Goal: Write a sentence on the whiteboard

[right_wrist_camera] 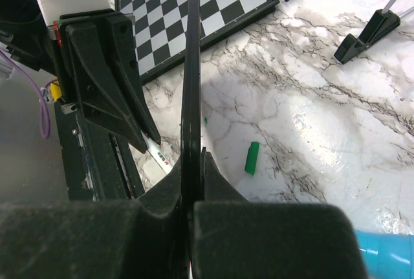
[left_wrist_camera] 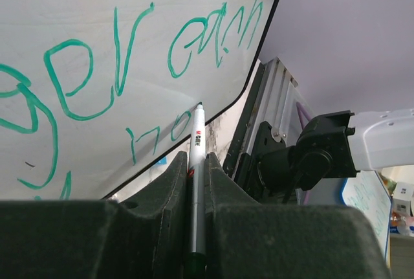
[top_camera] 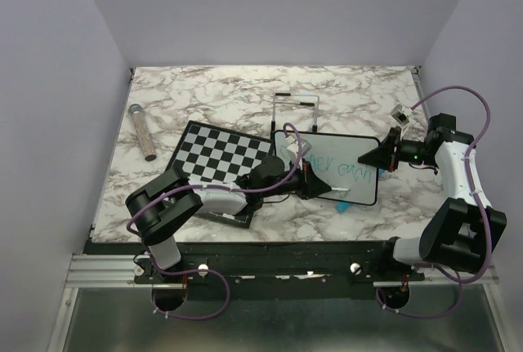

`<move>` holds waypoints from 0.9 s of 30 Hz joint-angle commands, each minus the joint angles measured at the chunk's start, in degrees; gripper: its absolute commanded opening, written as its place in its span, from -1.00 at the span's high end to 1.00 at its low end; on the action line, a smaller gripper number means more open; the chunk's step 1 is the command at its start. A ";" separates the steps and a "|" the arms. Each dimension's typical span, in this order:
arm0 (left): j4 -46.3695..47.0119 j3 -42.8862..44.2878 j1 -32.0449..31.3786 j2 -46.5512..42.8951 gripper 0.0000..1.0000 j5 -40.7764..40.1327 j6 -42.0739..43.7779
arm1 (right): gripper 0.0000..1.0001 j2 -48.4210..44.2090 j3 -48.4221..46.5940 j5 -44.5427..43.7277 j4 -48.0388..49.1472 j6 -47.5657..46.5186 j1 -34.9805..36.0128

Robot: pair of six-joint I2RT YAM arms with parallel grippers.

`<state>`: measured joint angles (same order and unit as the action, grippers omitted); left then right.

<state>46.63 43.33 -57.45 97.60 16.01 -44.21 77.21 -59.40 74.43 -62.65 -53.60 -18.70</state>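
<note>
Left end effector [left_wrist_camera: 194,160]: black fingers [left_wrist_camera: 169,182] clamping tight on a white marker [left_wrist_camera: 198,138], barrel running up between them, tip pressing on the whiteboard [left_wrist_camera: 97,13] just beside its black frame.

Desk [top_camera: 229,91]: marble-patterned top, carrying every item below, standing between pale lilac walls.

Whiteboard [top_camera: 327,146]: black-framed with rounded corners, sitting right of centre between both arms, left edge lying just beside the chessboard's right corner. Showing edge-on as a dark line in the right wrist view and appearing lifted off the desk on the held side.

Chessboard [top_camera: 221,152]: black-and-white checks, lying left of centre, turned at an angle, near corner passing under the left arm.

Right end effector [top_camera: 378,156]: fingers pressing together on the whiteboard's right edge, pinching the frame between the pads.

Sentence [left_wrist_camera: 116,59]: teal-green handwriting running in two lines across the whiteboard, upper line spanning most of the width, lower line shorter and ending at the marker tip. Wording not reading clearly.

Wire stand [top_camera: 296,107]: thin silver-grey frame standing just behind the whiteboard, toward the far side.

Tube [top_camera: 143,131]: greyish cylinder lying near the desk's left edge, well apart from both boards.

Green cap [right_wrist_camera: 251,158]: small green piece lying on the desk beside the whiteboard's raised edge.
</note>
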 commanded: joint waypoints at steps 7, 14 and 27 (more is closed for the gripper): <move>-1.72 1.49 -0.12 1.28 1.00 -0.98 0.35 | 0.99 -0.48 0.25 2.38 -0.19 -0.98 0.33; -2.78 0.09 -0.12 1.10 1.00 0.25 0.09 | 0.99 -0.30 0.16 2.38 -0.19 -0.98 0.33; -0.93 -0.35 -0.21 3.21 1.00 2.71 -1.06 | 0.99 -0.39 0.25 2.38 -0.19 -0.98 0.33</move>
<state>44.40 43.27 -57.49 100.29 18.11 -45.30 77.21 -59.40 74.43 -62.63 -53.87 -18.70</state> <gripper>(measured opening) 0.185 0.063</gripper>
